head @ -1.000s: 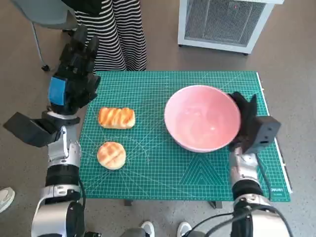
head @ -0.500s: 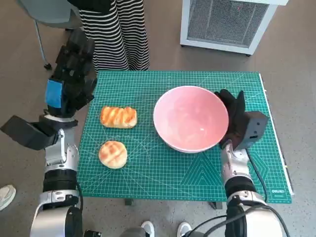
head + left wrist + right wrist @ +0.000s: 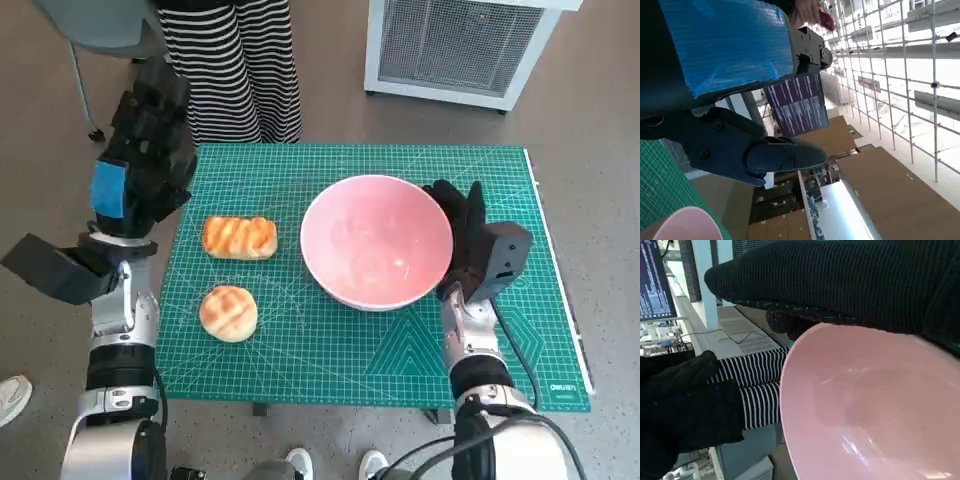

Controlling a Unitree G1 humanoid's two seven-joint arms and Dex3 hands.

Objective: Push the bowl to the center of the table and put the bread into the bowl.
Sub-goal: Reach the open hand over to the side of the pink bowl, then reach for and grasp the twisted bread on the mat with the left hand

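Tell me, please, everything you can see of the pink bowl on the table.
The pink bowl is round, wide and deep, with a smooth glossy inside that looks like plastic or glazed ceramic, and it is empty. It stands upright on the green cutting mat, near the mat's middle, to the right of both breads and apart from them. The gloved right hand lies against its right outer wall. The left wrist view shows a bit of its rim.

Two breads (image 3: 238, 237) lie left of the bowl (image 3: 376, 240) on the mat (image 3: 330, 345).

We see grey floor (image 3: 330, 110) around the green mat (image 3: 330, 340); beyond the mat stands a white grilled unit (image 3: 455, 45).
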